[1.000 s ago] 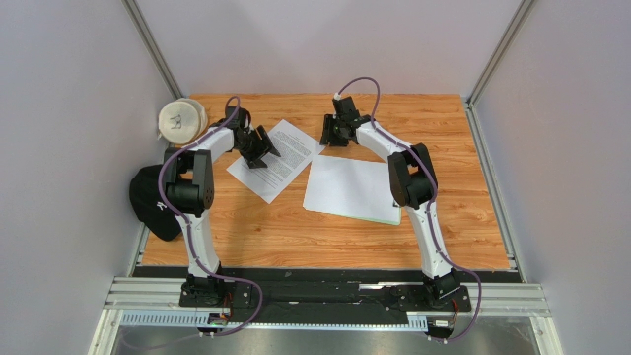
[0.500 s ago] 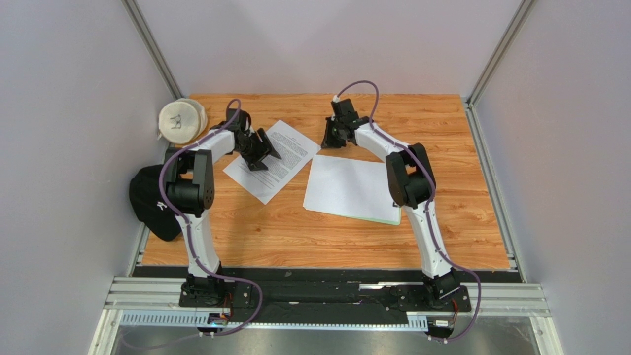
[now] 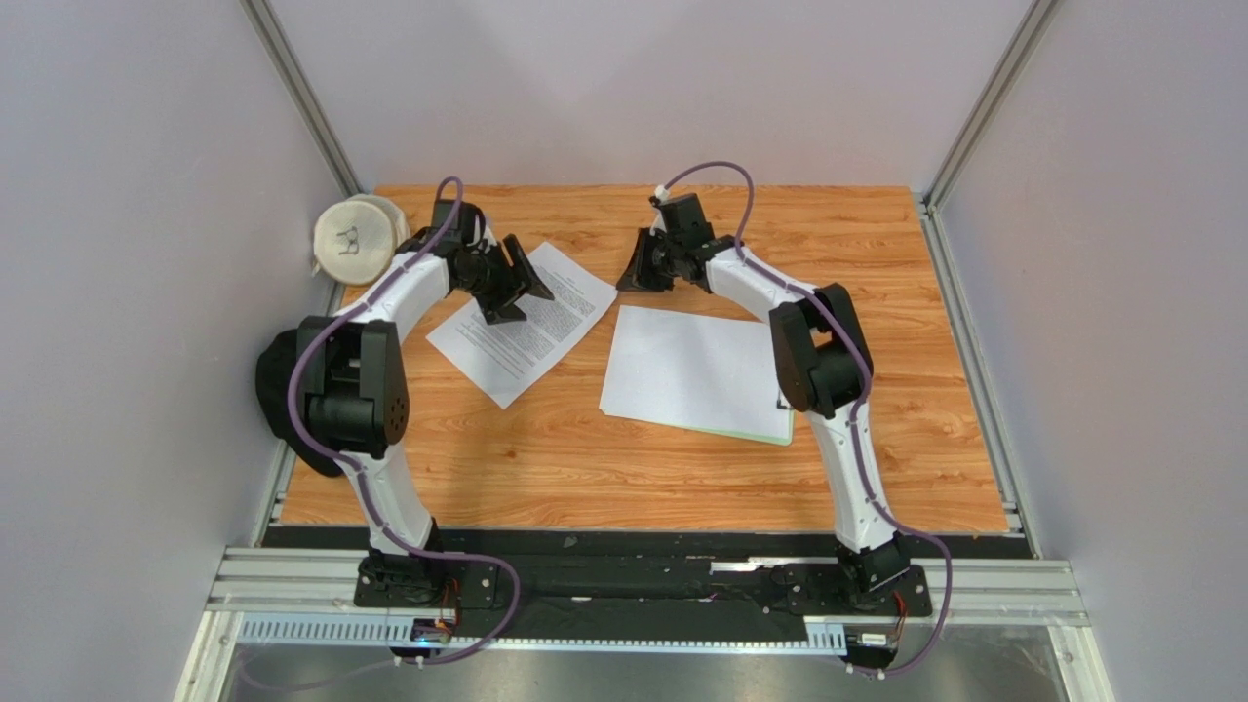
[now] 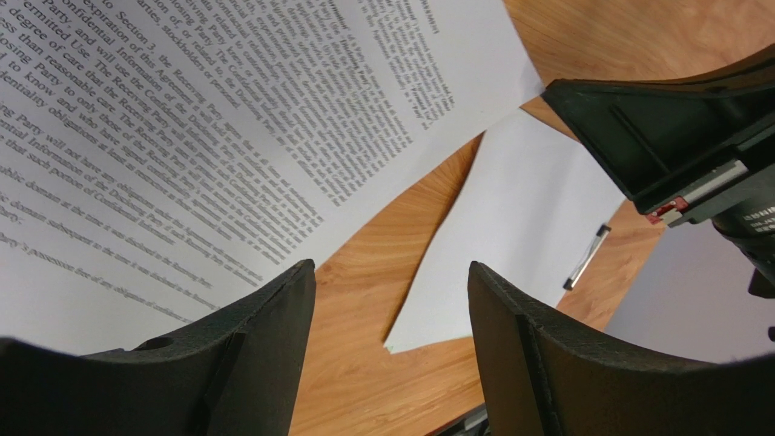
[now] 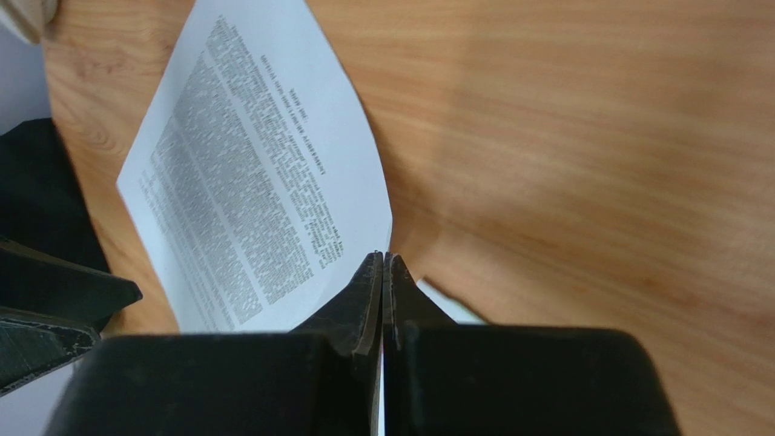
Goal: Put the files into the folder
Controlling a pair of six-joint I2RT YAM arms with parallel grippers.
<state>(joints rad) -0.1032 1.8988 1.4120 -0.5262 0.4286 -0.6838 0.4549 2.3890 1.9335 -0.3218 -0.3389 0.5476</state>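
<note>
Left gripper (image 3: 516,281) hangs over the middle of the printed sheet (image 3: 520,329), jaws roughly half spread. The wrist view shows only wood and paper through the gap, nothing caught between the fingers (image 4: 273,309); they are clear of the page. That sheet lies angled on the wooden table (image 3: 908,293), left of centre.

Over to the right gripper (image 3: 642,274) – clamped fully together, the two tips meeting in a thin seam with the printed sheet's corner pinched. It holds the printed sheet's right corner, near the far left corner of the white sheet (image 3: 689,366).

That second sheet, showing a blank face, rests on the folder (image 3: 772,436) – only a pale green sliver shows along its near right edge. From the left wrist a slim metal clip (image 4: 584,257) shows at the sheet's edge. The two sheets lie just beside each other, corners nearly meeting
</note>
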